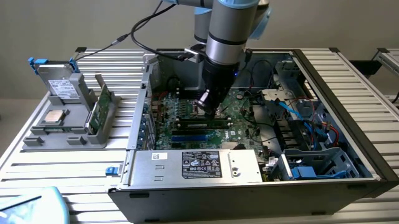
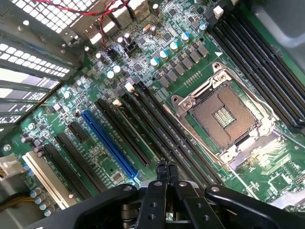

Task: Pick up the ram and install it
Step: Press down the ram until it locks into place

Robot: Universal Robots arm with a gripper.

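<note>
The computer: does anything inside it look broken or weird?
Nothing looks broken or spilled. The one odd spot is the processor socket: it sits empty, contacts bare. A square silver chip lies outside the case on the grey tray. The shut gripper hangs over the long slots nearby.

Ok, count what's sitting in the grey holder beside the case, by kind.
Hard drive: 1
Processor chip: 1
Green card: 1
Memory stick: 1
Total: 4
</note>
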